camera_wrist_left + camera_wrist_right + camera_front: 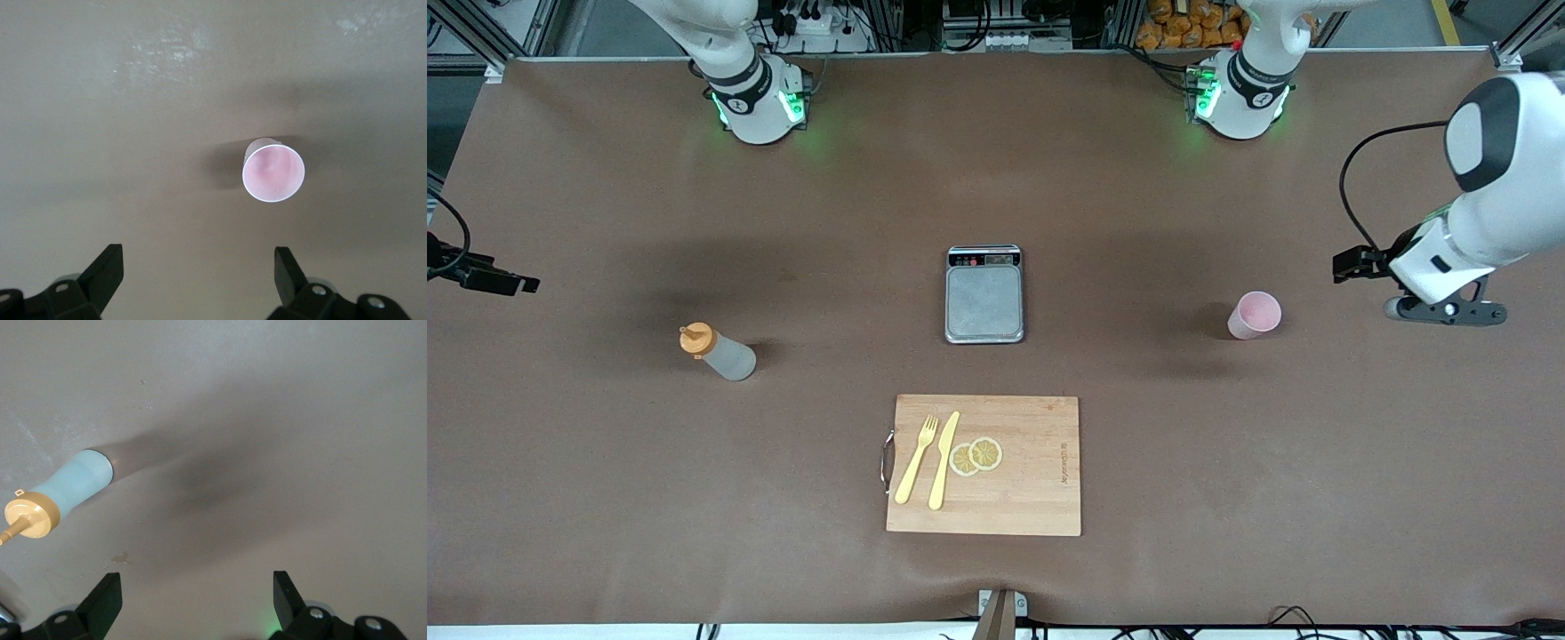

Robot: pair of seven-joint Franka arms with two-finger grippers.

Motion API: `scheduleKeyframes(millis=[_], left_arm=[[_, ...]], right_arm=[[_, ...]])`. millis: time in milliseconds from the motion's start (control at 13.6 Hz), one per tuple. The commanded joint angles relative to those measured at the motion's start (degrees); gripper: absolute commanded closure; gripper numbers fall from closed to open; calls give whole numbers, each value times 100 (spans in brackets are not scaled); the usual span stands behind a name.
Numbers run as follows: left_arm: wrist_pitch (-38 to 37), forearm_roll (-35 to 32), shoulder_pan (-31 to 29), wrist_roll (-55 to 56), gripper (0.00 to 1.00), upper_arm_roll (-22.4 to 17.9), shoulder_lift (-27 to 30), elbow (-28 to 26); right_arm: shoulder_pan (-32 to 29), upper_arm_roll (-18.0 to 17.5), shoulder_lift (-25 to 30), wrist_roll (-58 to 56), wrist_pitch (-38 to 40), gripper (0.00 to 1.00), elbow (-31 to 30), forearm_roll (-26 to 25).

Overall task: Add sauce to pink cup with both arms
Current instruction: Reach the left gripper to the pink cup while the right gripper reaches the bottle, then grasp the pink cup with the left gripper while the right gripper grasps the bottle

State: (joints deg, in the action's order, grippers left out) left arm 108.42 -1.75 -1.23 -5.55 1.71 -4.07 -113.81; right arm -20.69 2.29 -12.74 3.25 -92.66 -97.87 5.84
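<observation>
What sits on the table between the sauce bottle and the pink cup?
In the front view, a kitchen scale sits between the sauce bottle and pink cup.

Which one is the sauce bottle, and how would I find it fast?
Start at the steel scale in the middle of the table, then look toward the right arm's end. The sauce bottle stands there alone, a bit nearer the front camera than the scale. Only it has a frosted white body and an orange nozzle cap.

left gripper (pixel 197 280) raised, fingers spread wide — right gripper (pixel 197 600) likewise, both empty
</observation>
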Motion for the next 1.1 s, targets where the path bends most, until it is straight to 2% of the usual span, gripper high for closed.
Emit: scheduleKeyframes(millis=[0, 368, 662, 809, 1030], left_arm=[[337, -62, -18, 71, 0, 58, -392, -36], [1049, -10, 17, 71, 0, 76, -700, -344], [1182, 17, 62, 98, 0, 163, -1174, -379], [1243, 17, 62, 98, 0, 172, -1341, -388], [1445, 17, 62, 98, 0, 198, -1438, -528]], right_arm=[[-356, -88, -307, 420, 257, 0, 181, 399], [-594, -88, -668, 642, 292, 0, 391, 550], [-673, -97, -1396, 642, 292, 0, 979, 558], [-840, -88, -1625, 685, 336, 0, 1077, 960], [-972, -88, -1959, 1414, 555, 0, 1078, 1365]])
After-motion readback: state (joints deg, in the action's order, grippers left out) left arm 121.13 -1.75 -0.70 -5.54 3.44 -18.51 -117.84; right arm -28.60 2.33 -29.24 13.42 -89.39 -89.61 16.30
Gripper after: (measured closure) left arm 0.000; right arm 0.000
